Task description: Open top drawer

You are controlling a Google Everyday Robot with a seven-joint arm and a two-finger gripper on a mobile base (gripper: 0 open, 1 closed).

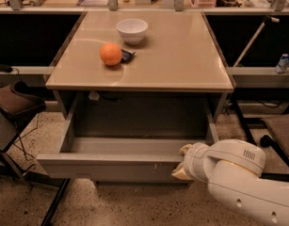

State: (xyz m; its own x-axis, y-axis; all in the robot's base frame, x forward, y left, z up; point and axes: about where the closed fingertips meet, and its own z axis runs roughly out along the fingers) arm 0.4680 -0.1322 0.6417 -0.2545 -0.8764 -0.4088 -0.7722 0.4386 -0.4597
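Observation:
The top drawer (111, 166) is a wide, shallow grey drawer pulled well out from under the beige table top (181, 55); its inside shows and looks bare. My gripper (183, 163) is at the right end of the drawer's front panel, at its top edge, on the end of a bulky white arm (243, 178) that comes in from the lower right. The arm's wrist covers most of the gripper.
On the table top stand a white bowl (132, 30), an orange (110, 54) and a small dark object (127, 56) beside it. A brown chair (14, 102) is at the left and a dark stool (280, 131) at the right. Speckled floor lies in front.

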